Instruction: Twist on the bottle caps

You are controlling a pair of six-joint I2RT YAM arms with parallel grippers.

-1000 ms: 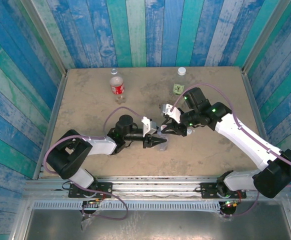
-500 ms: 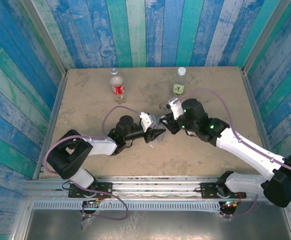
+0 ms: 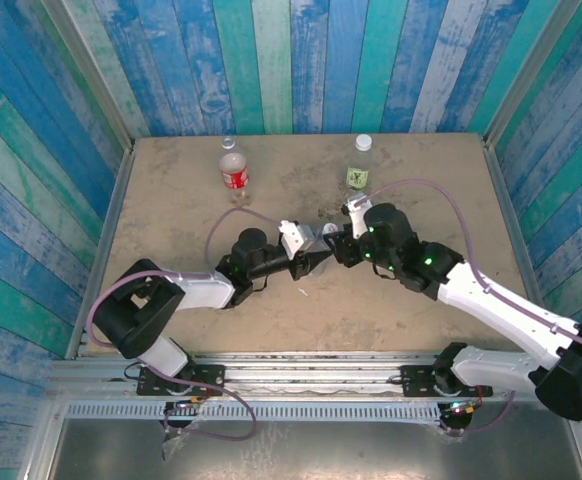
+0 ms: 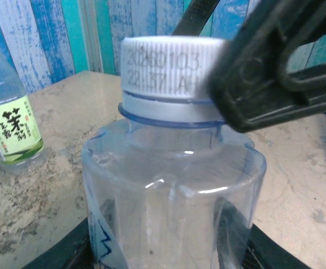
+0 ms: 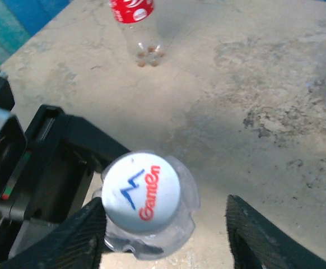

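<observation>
The white ribbed plastic screw cap (image 4: pixel 171 67) sits square on the neck of the slim clear plastic bottle (image 4: pixel 174 207). Its skirt is down against the ring below the thread, and the right wrist view shows a blue-and-red logo on its top. That bottle is held upright near the middle of the sandy worktop (image 3: pixel 171 300). Your left pincer (image 3: pixel 309 262) is clenched high on its body and holds it steady; I cannot tell whether its base rests on the worktop. Your right pincer (image 5: pixel 164 204) straddles the cap from above with its jaws spread wider than the cap, so it is released, not gripping. One of its fingers (image 5: pixel 90 230) lies close beside the bottle's shoulder. In the left wrist view a finger overlaps the cap's right side, though contact there is unclear. I read this as the tightening step on this bottle, at a pause between twists. Your next move calls for closing the right pincer squarely on the ribbed skirt, then turning the wrist while the left holds the bottle against spinning. If the cap refuses to turn further, count it done and set the bottle down. At the far edge, well apart, stand the red-labelled clear bottle (image 3: pixel 234 172) and the green-yellow-labelled clear bottle (image 3: pixel 358 172).
</observation>
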